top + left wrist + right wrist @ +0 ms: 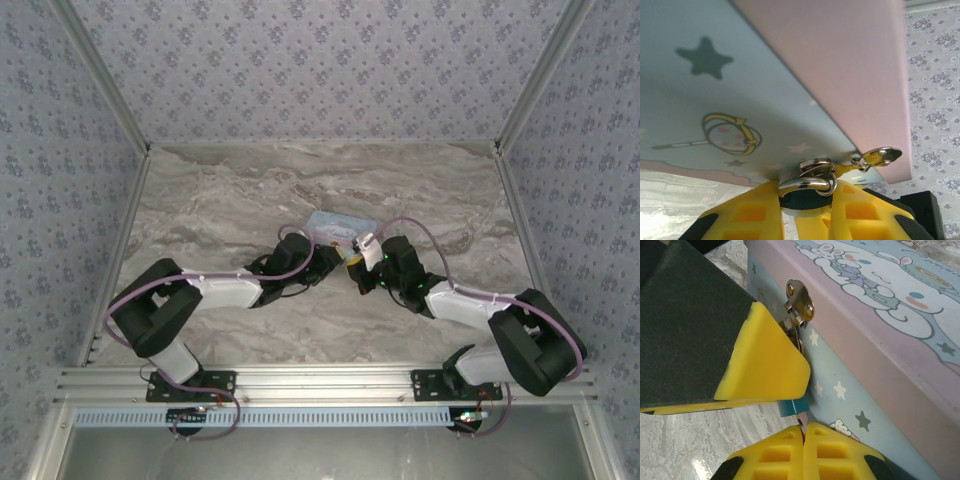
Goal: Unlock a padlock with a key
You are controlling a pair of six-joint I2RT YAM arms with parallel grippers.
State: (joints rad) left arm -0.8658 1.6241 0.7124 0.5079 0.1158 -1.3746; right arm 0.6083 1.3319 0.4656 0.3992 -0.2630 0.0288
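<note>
One tin (335, 222) stands shut on the table (250, 190), its contents hidden. One padlock (791, 407) hangs by its shackle (805, 184) from the tin's hasp (799, 302). One key (802, 418) meets the padlock's free end. The left jaws, slightly apart, pinch the padlock body. The right jaws, pressed together, pinch the key.

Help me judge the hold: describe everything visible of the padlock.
The padlock is a tiny blue-teal body, mostly hidden between the yellow fingers of the left gripper, which clamp it beside the front wall of the light-blue cartoon-printed tin. Its thin silvery shackle threads the metal hasp loop on the tin; whether it is latched is hidden. The right gripper, shut, holds the slim key at the body's end away from the shackle; insertion cannot be told.
</note>
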